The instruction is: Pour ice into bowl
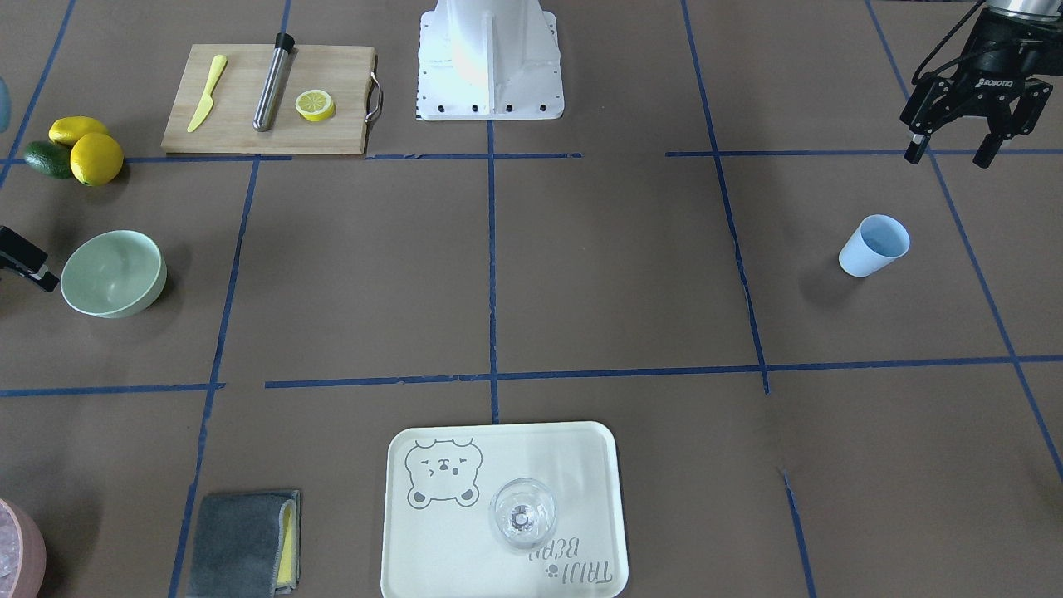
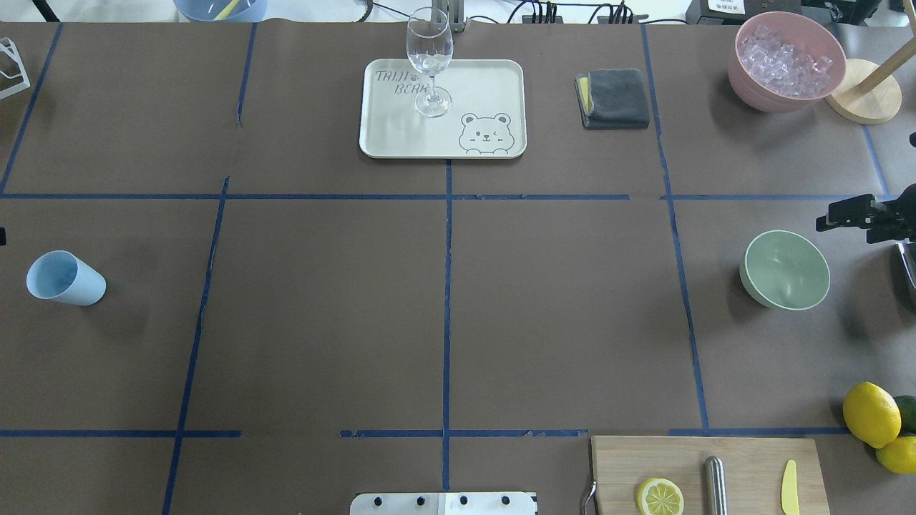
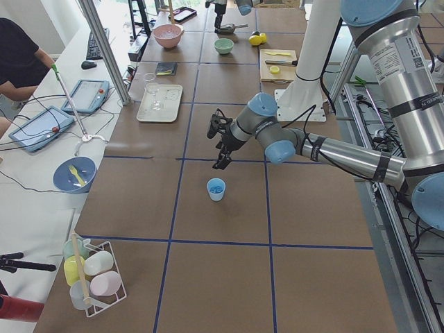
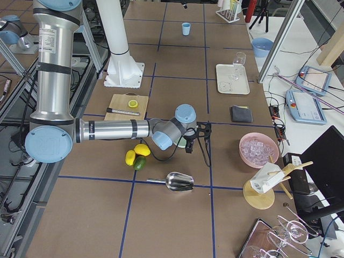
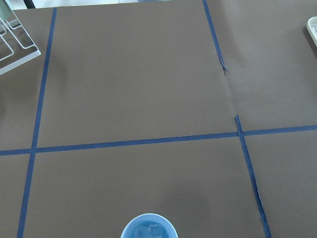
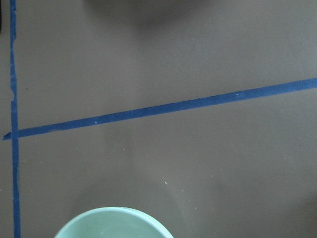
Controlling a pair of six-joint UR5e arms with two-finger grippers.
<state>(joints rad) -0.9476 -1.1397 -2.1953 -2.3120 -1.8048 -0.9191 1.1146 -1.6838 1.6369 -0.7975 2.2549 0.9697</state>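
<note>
The pale mint-green bowl [image 1: 114, 274] stands empty on the table on my right side; it also shows in the overhead view [image 2: 787, 270] and at the bottom of the right wrist view [image 6: 114, 224]. My right gripper [image 2: 848, 214] hovers just beside the bowl's outer side and looks open and empty. The blue cup [image 1: 874, 245] stands on my left side [image 2: 64, 279]. The left wrist view shows a few clear ice cubes [image 5: 149, 231] inside it. My left gripper [image 1: 949, 156] is open and empty, raised above the table a little short of the cup.
A pink tub of ice [image 2: 786, 61] stands far right. A tray [image 2: 494, 79] holds a clear glass [image 2: 429, 64]. A grey cloth [image 2: 614, 99], a cutting board [image 2: 744, 458] with a lemon slice, loose lemons [image 2: 869, 413] and a metal scoop [image 4: 180, 181] lie around.
</note>
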